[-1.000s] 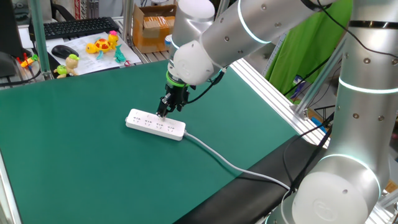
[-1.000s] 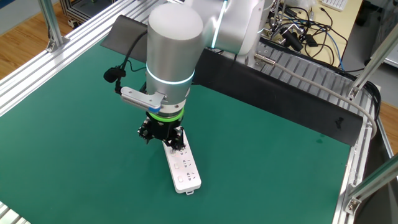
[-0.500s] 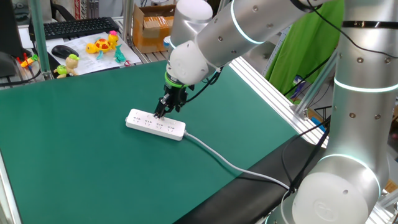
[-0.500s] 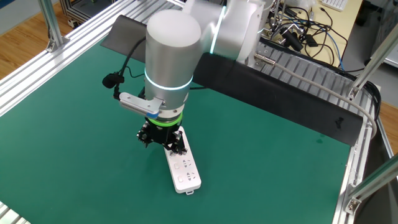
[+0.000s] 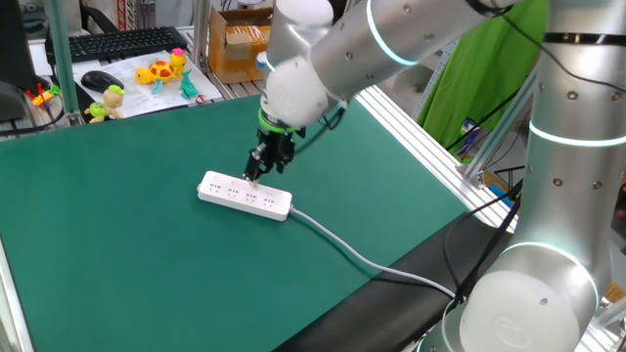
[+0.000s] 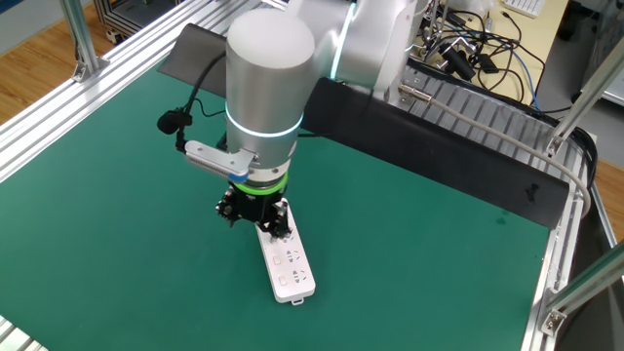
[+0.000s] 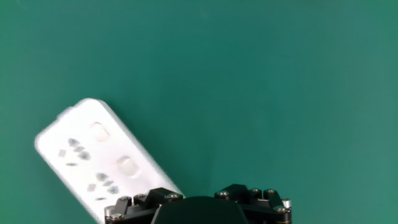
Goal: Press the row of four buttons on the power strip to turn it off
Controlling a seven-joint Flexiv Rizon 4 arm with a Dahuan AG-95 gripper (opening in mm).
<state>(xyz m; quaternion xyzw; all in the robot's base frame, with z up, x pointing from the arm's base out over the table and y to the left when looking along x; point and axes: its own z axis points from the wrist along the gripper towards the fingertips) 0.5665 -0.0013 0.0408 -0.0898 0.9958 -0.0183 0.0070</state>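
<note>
The white power strip (image 5: 245, 194) lies flat on the green mat, its grey-white cable (image 5: 362, 256) running off to the right. My gripper (image 5: 254, 176) stands upright over the strip's middle, its tips just above or at the top face; contact is unclear. In the other fixed view the gripper (image 6: 255, 222) covers the far part of the power strip (image 6: 291, 265), black fingers (image 6: 280, 224) spread apart with nothing held. The hand view shows the power strip (image 7: 93, 155) at lower left, blurred, with two of the four buttons (image 7: 127, 165) visible as small raised squares; the fingertips are out of frame.
Beyond the mat's far left edge are a black keyboard (image 5: 117, 44), a mouse (image 5: 98, 80), small toys (image 5: 161, 70) and a cardboard box (image 5: 240, 39). Aluminium rails (image 6: 487, 127) and loose cables border the mat.
The gripper has hardly moved. The power strip has not moved and the fingers hold the same spread.
</note>
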